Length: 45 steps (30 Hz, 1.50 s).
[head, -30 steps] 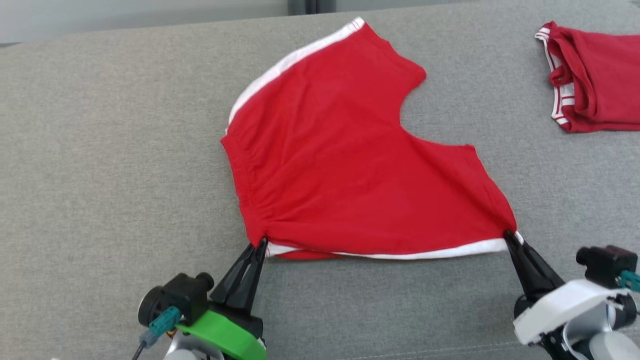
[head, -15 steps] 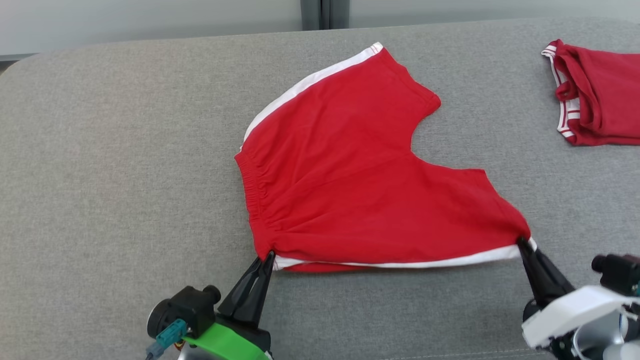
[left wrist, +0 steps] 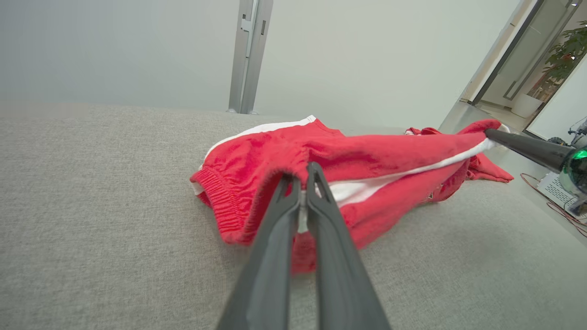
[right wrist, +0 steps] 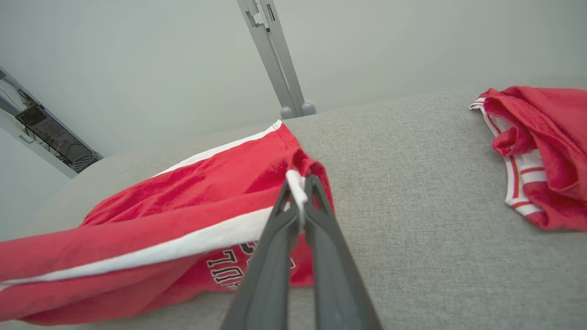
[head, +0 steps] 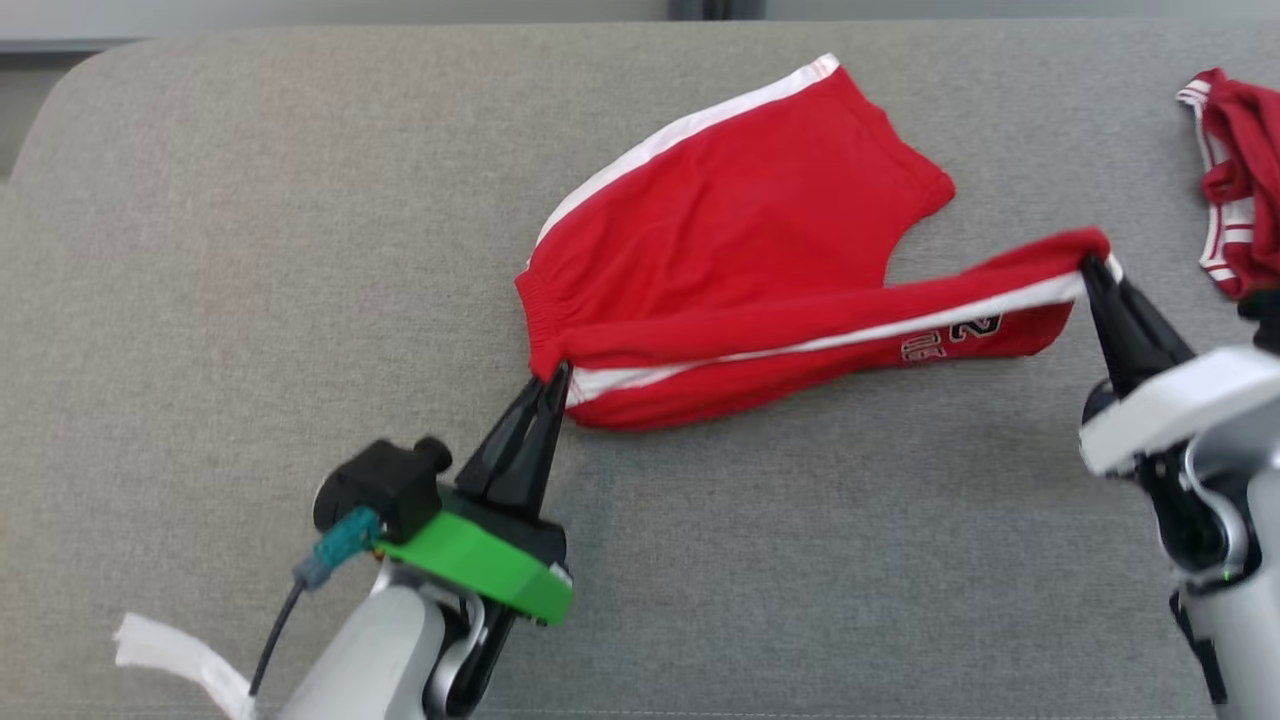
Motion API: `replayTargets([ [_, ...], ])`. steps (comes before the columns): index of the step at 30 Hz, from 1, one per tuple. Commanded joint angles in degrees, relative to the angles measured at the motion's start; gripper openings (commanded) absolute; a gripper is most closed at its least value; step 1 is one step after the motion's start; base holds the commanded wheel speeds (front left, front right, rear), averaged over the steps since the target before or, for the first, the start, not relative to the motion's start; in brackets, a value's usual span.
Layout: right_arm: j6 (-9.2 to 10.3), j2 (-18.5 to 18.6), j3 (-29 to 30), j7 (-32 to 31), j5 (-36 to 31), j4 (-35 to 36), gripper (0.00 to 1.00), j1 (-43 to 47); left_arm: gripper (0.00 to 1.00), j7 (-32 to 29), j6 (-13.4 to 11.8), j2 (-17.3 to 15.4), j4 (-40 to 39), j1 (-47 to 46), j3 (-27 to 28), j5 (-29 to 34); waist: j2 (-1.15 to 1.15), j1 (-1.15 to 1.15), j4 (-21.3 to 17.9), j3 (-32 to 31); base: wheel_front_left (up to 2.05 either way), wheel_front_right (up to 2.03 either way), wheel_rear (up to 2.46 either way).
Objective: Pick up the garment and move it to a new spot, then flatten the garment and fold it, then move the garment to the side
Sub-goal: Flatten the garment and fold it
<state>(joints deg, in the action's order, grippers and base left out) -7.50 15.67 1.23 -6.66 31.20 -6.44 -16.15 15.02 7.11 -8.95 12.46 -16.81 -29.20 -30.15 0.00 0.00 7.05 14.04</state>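
One broad grey fabric surface (head: 200, 250) is occupied mid-scene by red white-striped shorts (head: 740, 220). Their raised near edge is clamped at its left end by the left gripper (head: 558, 372), at its right end by the right gripper (head: 1090, 262).

The red cotton shorts with white side stripes (head: 740, 220) lie mid-far on the grey woven fabric cushion (head: 250, 300), my left gripper (head: 557, 375) pinching their near-left corner, my right gripper (head: 1092, 264) pinching their lifted right corner, and a crumpled red-and-white garment (head: 1240, 190) lies far right.
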Motion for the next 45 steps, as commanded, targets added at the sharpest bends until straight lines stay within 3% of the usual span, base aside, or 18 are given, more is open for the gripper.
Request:
replayTargets([
  [1, 0.04, 0.68, -0.28, -0.52, -0.50, -1.12, 0.00, -2.87, 0.00, 0.16, 0.31, 0.35, 0.80, -2.46, 0.07, -0.44, 0.00, 0.00, 1.94, 2.34, 0.00, 0.00, 0.00],
  [13, 0.04, 2.88, -5.74, -3.12, -4.87, -17.18, 0.00, -29.04, 0.00, 0.10, 0.42, 3.45, 10.60, -20.12, -1.80, -3.89, 0.00, 0.00, 6.32, 11.19, 0.00, 0.00, 0.00],
  [27, 0.04, 1.14, -7.18, 2.24, -9.09, -41.05, 0.00, -50.54, 0.00, 0.10, 0.44, 5.15, 16.82, -31.42, -2.72, -4.59, 0.00, 0.00, 8.74, 17.56, 0.00, 0.00, 0.00],
  [28, 0.04, 0.95, -7.11, 3.02, -9.23, -42.05, 0.39, -51.23, 0.25, 0.10, 0.44, 5.22, 16.99, -31.72, -2.54, -4.39, 0.00, 0.00, 8.76, 17.59, 0.00, 0.00, 0.00],
  [29, 0.04, 0.63, -7.20, 3.79, -9.21, -43.27, 1.00, -51.76, 1.00, 0.10, 0.43, 5.28, 16.93, -31.98, -2.04, -3.77, 0.00, 0.00, 8.77, 17.57, 0.00, 0.00, 0.00],
  [36, 0.04, 1.28, -9.65, 7.62, -7.49, -48.43, 1.00, -50.22, 1.00, 0.10, 0.44, 5.62, 16.45, -28.74, -0.72, 0.04, 0.00, 0.00, 8.61, 15.20, 0.00, 0.00, 0.00],
  [45, 0.04, 4.83, -15.09, 9.83, -3.02, -49.30, 1.00, -42.94, 1.00, 0.10, 0.44, 4.76, 12.61, -20.95, 2.77, 4.74, 0.00, 0.00, 8.70, 10.78, 0.00, 0.00, 0.00],
])
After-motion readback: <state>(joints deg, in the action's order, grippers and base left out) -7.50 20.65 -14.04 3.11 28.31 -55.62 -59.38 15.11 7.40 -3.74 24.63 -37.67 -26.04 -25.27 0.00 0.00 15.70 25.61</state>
